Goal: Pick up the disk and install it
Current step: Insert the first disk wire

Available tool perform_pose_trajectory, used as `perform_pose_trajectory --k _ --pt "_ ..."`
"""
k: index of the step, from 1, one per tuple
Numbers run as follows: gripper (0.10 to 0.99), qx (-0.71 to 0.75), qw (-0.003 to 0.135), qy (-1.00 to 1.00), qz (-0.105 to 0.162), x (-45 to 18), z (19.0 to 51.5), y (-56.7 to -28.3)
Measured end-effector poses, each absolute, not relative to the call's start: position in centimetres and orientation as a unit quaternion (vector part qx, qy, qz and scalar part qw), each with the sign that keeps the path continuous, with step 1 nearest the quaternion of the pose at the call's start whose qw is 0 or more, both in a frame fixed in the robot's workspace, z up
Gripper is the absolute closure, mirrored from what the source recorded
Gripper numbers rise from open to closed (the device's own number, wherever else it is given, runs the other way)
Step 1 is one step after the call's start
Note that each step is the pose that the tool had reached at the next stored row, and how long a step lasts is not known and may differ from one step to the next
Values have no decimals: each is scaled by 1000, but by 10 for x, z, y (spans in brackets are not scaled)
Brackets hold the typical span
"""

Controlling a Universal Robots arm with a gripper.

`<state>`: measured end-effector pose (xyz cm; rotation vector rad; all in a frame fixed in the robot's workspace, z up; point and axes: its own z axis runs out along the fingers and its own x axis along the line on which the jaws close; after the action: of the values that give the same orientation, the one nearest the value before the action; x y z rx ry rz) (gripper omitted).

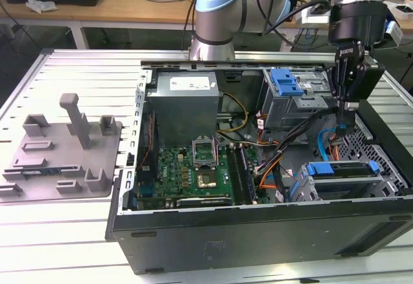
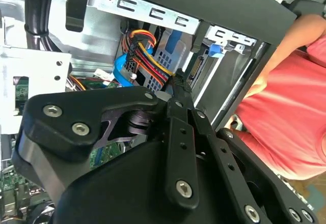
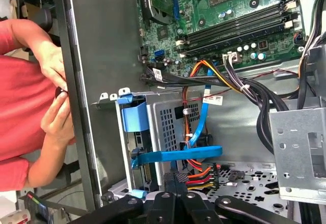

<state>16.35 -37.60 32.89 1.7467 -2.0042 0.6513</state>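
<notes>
Install stage: black gripper (image 1: 343, 128), pressed together and empty, near apparently seated silver metal disk (image 1: 345, 179) in blue carrier frame; needing clearance from orange-yellow cables (image 2: 144, 56).

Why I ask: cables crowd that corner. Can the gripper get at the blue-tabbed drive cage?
Probably yes: the gripper hangs inside the open case just above the drive cage, with nothing solid between; the blue cable near its tips might snag.
</notes>
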Motion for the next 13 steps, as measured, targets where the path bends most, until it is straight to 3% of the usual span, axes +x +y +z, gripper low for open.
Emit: perform_pose_trajectory --k 6,8,13 --pt "973 625 203 -716 236 164 328 -374" --pt "847 625 206 -714 239 164 328 -373" --pt "847 625 208 -712 243 163 325 -373"
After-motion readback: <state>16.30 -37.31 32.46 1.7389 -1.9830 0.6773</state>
